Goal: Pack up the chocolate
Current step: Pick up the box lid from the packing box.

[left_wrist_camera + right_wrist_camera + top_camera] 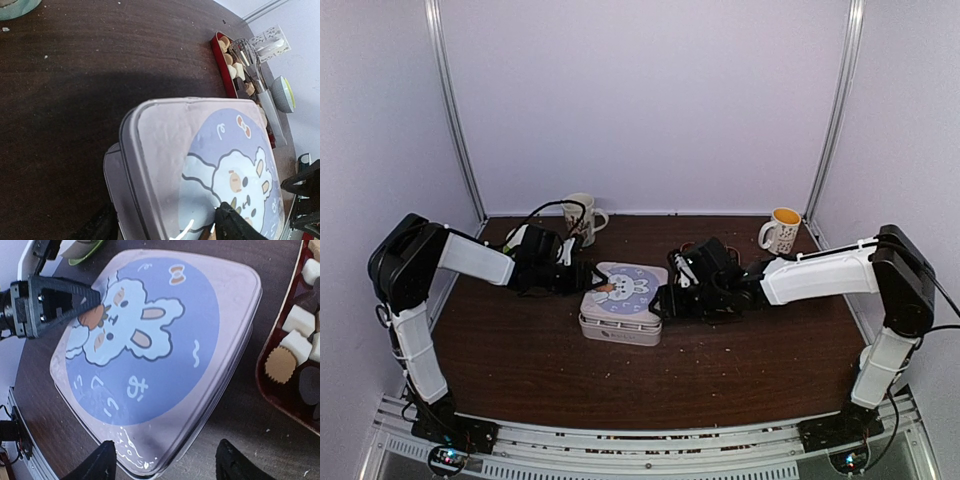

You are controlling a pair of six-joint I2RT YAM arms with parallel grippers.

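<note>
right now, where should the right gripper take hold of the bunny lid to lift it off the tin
Take the bunny lid by its thin rim on the edge nearest the right gripper, coming in low from that side, one finger over and one under. It is flat and too broad to span, and it sits skewed on the tin base, so a lip may be exposed there.

surface: dark wood table [520, 370] | centre: bunny-lidded tin [620, 312] | beside tin: red tray [223, 67] | far edge: left mug [582, 216], right mug [781, 232] | crumbs [4, 29] scattered
</note>
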